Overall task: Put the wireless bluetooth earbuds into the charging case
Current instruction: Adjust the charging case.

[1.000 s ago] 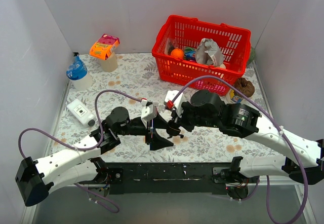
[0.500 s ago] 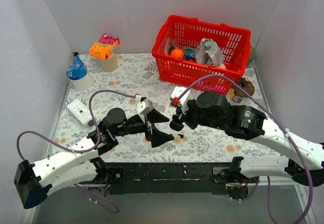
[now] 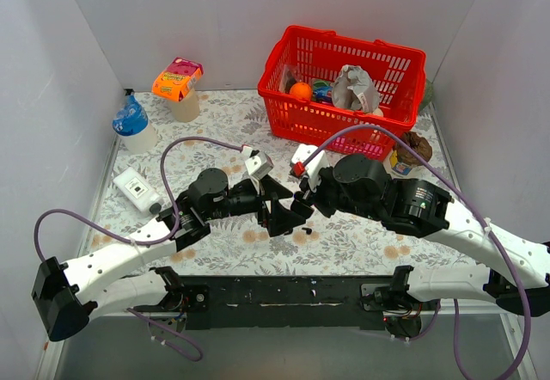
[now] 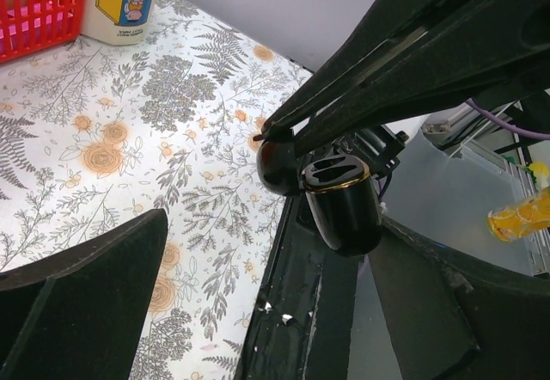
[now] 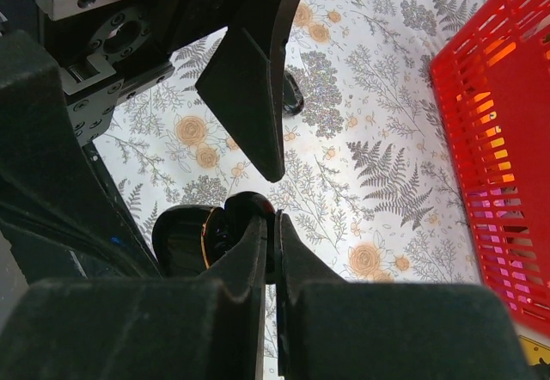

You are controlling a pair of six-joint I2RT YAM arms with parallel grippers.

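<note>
A glossy black charging case [image 4: 344,212], lid open, is pinched near its lid by the closed jaws of the right gripper [image 5: 275,225], above the counter [image 3: 215,131]. The left gripper [image 3: 289,210] is spread wide and empty. Two earbuds are seen loose on the counter: judged tiny, light and slippery, best nipped across their sides.

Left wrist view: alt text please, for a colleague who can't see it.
The right claw, coming from the upper right, pinches an open glossy black charging case at centre frame. The left claw stands wide open below it, a dark finger on each side, over a floral tablecloth.
</note>
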